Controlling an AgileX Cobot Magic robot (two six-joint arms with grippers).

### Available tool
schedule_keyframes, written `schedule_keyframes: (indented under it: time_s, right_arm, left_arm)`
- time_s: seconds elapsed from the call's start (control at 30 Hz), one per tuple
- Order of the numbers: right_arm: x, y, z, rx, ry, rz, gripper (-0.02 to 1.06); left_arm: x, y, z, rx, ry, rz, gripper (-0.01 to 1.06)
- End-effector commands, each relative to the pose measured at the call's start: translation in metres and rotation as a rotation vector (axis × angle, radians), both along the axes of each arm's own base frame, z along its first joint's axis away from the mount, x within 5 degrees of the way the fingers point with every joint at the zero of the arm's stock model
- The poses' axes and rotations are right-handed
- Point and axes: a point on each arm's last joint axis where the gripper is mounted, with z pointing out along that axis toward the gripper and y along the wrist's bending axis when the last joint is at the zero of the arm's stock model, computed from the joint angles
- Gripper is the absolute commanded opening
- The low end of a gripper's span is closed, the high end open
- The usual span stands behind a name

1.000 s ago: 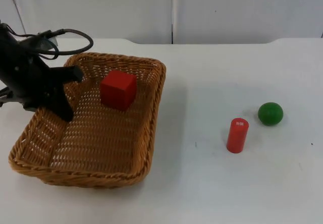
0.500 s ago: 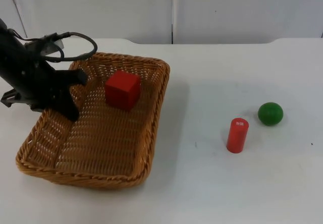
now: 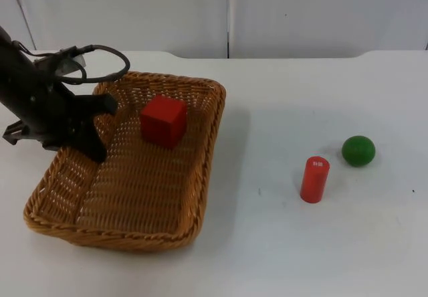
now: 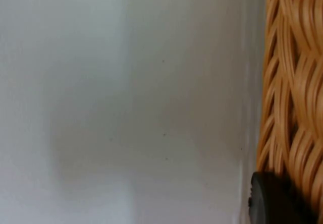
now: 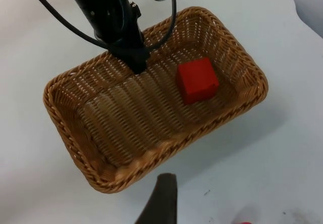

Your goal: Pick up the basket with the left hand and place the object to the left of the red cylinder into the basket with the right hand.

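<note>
Left gripper (image 3: 87,140) clamped on the basket (image 3: 167,230) at its left rim, one finger inside, basket on the table (image 3: 281,243). Red cube (image 3: 162,120) sits inside near the far wall. Right gripper (image 5: 161,193) high above the table right of the basket, finger state can't tell. Red cylinder (image 3: 314,179) upright, green ball (image 3: 358,150) just right of it, both well apart from basket
</note>
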Motion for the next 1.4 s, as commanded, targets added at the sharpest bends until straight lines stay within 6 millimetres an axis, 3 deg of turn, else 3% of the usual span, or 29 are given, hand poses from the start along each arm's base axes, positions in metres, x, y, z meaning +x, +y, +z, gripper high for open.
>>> schedule_keyframes:
  time_s: [0.0,0.27,0.37,0.4,0.53,0.57,0.6,0.7,0.93,1.13,1.23,1.37]
  right_arm:
    - [-0.001,-0.003,0.002,0.005,-0.002,-0.011,0.77]
    - [-0.001,-0.003,0.002,0.005,-0.002,-0.011,0.77]
    - [-0.001,-0.003,0.002,0.005,-0.002,-0.011,0.77]
    - [-0.001,-0.003,0.002,0.005,-0.002,-0.011,0.77]
    - [-0.001,-0.003,0.002,0.005,-0.002,-0.011,0.77]
    - [-0.001,-0.003,0.002,0.005,-0.002,-0.011,0.77]
    - [-0.001,-0.003,0.002,0.005,-0.002,-0.011,0.77]
    - [-0.001,-0.003,0.002,0.005,-0.002,-0.011,0.77]
    - [-0.001,-0.003,0.002,0.004,0.000,-0.010,0.77]
    - [-0.001,-0.003,0.002,0.001,-0.002,-0.011,0.77]
    - [-0.001,-0.003,0.002,0.001,-0.002,-0.011,0.77]
    - [0.000,-0.003,0.002,0.003,-0.005,-0.011,0.77]
  left_arm:
    - [0.003,-0.003,0.006,-0.027,-0.014,0.017,0.00]
    - [0.003,-0.003,0.006,-0.027,-0.013,0.017,0.01]
    - [0.003,-0.003,0.006,-0.027,-0.013,0.017,0.20]
    - [0.003,-0.003,0.006,-0.027,-0.013,0.017,0.20]
    - [0.002,-0.003,0.006,-0.026,-0.010,0.017,0.54]
    - [0.002,-0.003,0.006,-0.026,-0.010,0.017,0.54]
    - [0.002,-0.003,0.006,-0.024,-0.010,0.015,0.64]
    - [0.001,-0.002,0.005,-0.012,-0.007,-0.001,0.82]
    - [0.000,0.007,0.011,0.101,-0.017,-0.029,0.87]
    - [-0.002,0.016,0.035,0.199,-0.052,-0.022,0.87]
    - [-0.004,0.016,0.068,0.206,-0.127,-0.014,0.87]
    - [-0.010,0.016,0.095,0.195,-0.168,0.009,0.87]
